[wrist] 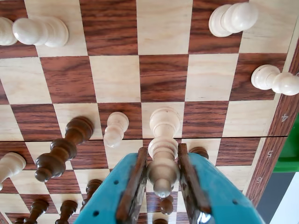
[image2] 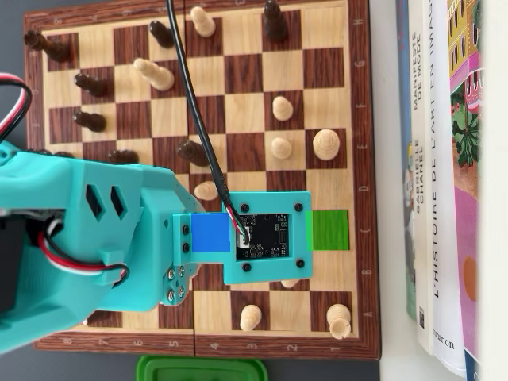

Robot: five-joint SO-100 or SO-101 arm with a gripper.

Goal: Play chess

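the gripper (wrist: 162,184) is clamped on a light chess piece (wrist: 162,154), both jaws pressing its stem, over the board (wrist: 163,77) toward its numbered right edge in the wrist view. likely trouble: a dark piece (wrist: 60,151) and a light pawn (wrist: 114,129) stand just beside it, so any sideways swing could topple them. the overhead view hides the grip.

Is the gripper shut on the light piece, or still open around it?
Shut on it. In the wrist view the gripper has a jaw on either side of the light piece, both pressing its stem.
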